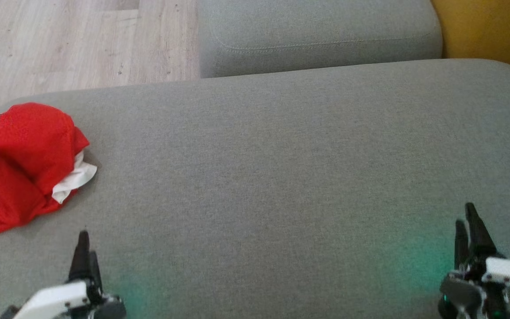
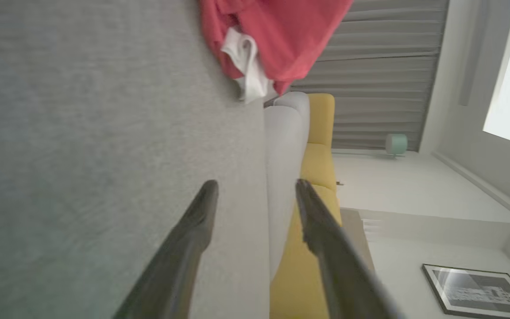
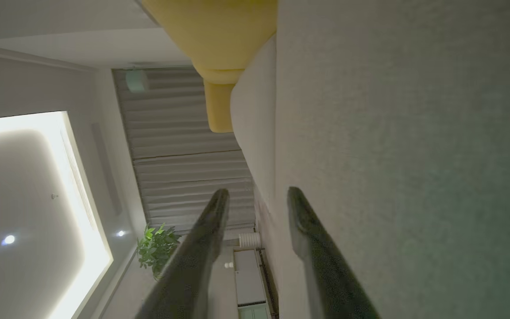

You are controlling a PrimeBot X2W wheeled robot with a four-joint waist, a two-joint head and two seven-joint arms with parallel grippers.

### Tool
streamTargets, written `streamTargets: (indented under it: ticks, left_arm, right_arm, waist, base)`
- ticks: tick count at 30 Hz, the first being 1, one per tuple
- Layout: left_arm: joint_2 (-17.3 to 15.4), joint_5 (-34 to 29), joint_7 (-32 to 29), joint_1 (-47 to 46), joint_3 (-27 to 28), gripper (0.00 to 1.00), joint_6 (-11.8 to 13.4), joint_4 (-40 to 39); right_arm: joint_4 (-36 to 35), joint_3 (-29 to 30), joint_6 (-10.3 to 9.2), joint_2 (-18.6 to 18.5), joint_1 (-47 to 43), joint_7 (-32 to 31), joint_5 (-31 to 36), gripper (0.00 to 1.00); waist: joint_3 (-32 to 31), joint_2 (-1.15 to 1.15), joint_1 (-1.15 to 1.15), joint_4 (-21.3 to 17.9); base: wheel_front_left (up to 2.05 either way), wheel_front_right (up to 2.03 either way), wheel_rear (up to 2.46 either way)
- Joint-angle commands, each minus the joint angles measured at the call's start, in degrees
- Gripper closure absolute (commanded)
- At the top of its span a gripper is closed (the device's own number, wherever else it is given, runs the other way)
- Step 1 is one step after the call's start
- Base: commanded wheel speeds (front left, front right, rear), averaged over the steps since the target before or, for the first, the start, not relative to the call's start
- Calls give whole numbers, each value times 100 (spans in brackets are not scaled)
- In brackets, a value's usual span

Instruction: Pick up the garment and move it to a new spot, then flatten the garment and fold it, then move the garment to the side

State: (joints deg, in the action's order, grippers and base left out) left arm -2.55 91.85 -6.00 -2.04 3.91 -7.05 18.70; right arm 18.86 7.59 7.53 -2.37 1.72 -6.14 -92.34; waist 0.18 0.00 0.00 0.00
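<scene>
Grey sofa cushion, broad and bare in the middle, likely room for flattening. Red garment crumpled at its left edge, white fabric poking out. Left gripper nearest, fingers apart and empty, seemingly readied for pick-up; right gripper likewise apart, well away.

Cropped at the head view's left edge and at the left wrist view's top edge, the red garment, its white patch half buried under red folds. Cut off by the head view's bottom edge, the wrists behind the left hand and right hand. Too blurred to read, the framed picture, also clipped at the bottom.
</scene>
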Motion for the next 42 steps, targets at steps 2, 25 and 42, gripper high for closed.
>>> streamTargets:
  ticks: [2,25,42]
  left_arm:
    - [-4,-26,39,-77,-13,0,-1,-124]
    - [-49,-1005,445,-88,-318,0,11,-277]
    - [-206,-2498,714,-123,-654,0,114,-287]
  right_arm:
    - [-129,-27,0,-13,72,43,32,0]
    - [-484,-324,-1,-53,83,450,1564,0]
    - [-676,-589,-1,-206,119,720,3166,0]
  waist:
    - [0,0,0,0]
    - [19,0,0,-4]
    - [-1,0,0,14]
  base:
    - [0,0,0]
    - [0,0,0]
    - [0,0,0]
